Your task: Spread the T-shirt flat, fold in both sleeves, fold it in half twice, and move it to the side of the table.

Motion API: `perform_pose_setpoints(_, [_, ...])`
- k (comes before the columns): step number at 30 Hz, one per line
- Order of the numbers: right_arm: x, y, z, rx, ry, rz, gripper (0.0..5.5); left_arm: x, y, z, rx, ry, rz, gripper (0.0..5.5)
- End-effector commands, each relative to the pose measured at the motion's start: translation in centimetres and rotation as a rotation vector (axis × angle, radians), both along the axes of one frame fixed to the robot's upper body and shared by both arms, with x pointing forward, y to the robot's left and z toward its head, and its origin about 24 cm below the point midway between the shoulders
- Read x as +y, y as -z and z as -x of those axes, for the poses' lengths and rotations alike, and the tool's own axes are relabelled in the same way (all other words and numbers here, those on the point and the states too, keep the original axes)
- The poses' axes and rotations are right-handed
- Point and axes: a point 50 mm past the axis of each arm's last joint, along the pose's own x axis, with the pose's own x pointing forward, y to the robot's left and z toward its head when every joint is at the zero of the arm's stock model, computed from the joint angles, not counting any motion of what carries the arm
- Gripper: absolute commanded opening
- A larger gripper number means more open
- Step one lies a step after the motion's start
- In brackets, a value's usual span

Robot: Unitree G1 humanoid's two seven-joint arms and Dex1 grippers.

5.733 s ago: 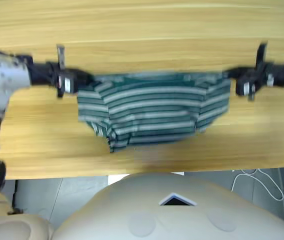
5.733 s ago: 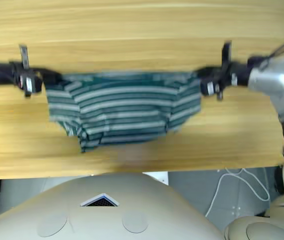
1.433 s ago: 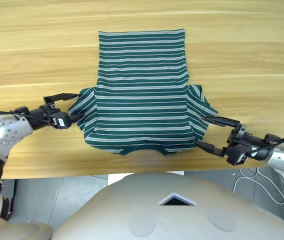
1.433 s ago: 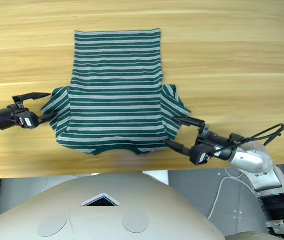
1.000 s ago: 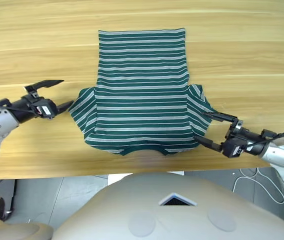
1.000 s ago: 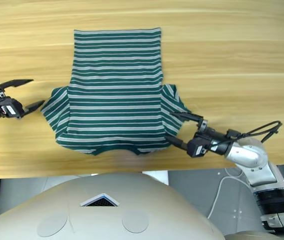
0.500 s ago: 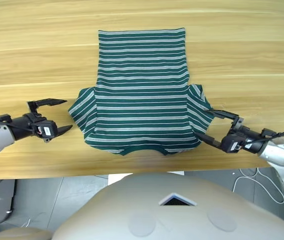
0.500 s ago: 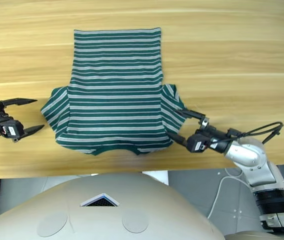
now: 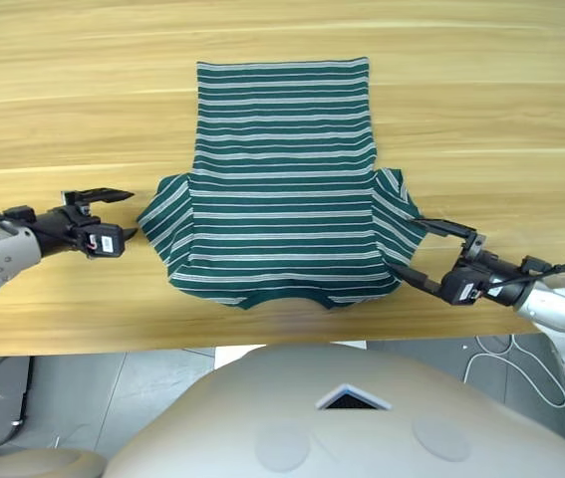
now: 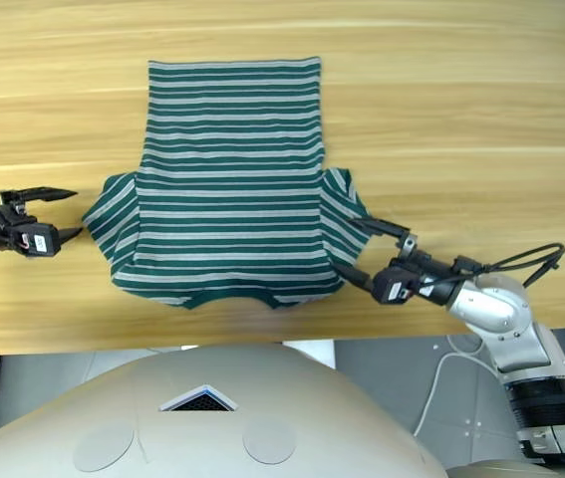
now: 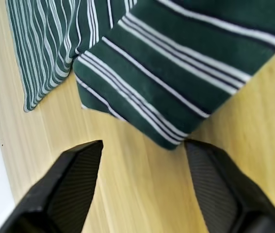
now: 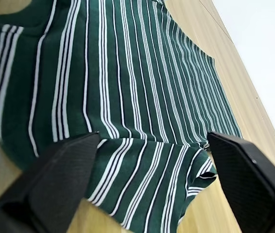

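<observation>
You are at sleeve-fold step: shirt (image 9: 282, 189) lying spread flat on worktop (image 9: 501, 119). Left tool (image 9: 133, 211) gaping wide at shirt's left sleeve (image 9: 162, 214); right tool (image 9: 404, 245) gaping wide, straddling right sleeve (image 9: 397, 204). Next likely calling for pinching sleeve edges, then folding inward.

I see the T-shirt (image 10: 227, 179) lying flat on the wooden table (image 10: 461, 100), hem toward 12 o'clock and collar toward 6, dark green with pale stripes. At its 9 o'clock my left gripper (image 10: 76, 210) has its fingers spread, the tips just beside the left sleeve. At 4 o'clock my right gripper (image 10: 343, 243) is spread wide, its fingers reaching over the right sleeve's edge. A cable (image 10: 521, 261) loops off that arm.
</observation>
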Motion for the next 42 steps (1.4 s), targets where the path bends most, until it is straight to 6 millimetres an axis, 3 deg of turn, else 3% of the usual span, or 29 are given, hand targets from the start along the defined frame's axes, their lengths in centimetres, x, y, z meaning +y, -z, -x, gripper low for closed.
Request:
perform_pose_setpoints(1, [-0.1,-0.3,-0.2,-0.011,-0.004,0.012,4.11,-1.0,0.5,-0.2,0.025,0.023,0.009,2.65])
perform_pose_setpoints(5, [-0.1,-0.2,-0.1,-0.009,-0.001,0.012,4.11,-1.7,0.3,-0.3,0.045,0.029,0.029,1.98])
perform_pose_setpoints(17, [0.0,0.0,0.2,-0.001,-0.007,0.007,4.11,-0.8,-0.1,-0.6,0.036,-0.037,-0.025,0.04])
perform_pose_setpoints(25, [0.1,0.1,0.2,-0.001,-0.010,0.004,4.11,-2.2,-0.5,-0.5,-0.018,0.011,0.123,0.02])
perform_pose_setpoints(32, [0.2,0.0,0.2,-0.005,-0.018,0.002,4.11,-2.5,-0.6,-1.2,-0.072,0.021,0.144,0.02])
perform_pose_setpoints(42, [0.4,-0.1,0.1,-0.013,-0.030,0.004,4.11,-5.2,0.0,-2.1,-0.097,0.136,0.189,0.02])
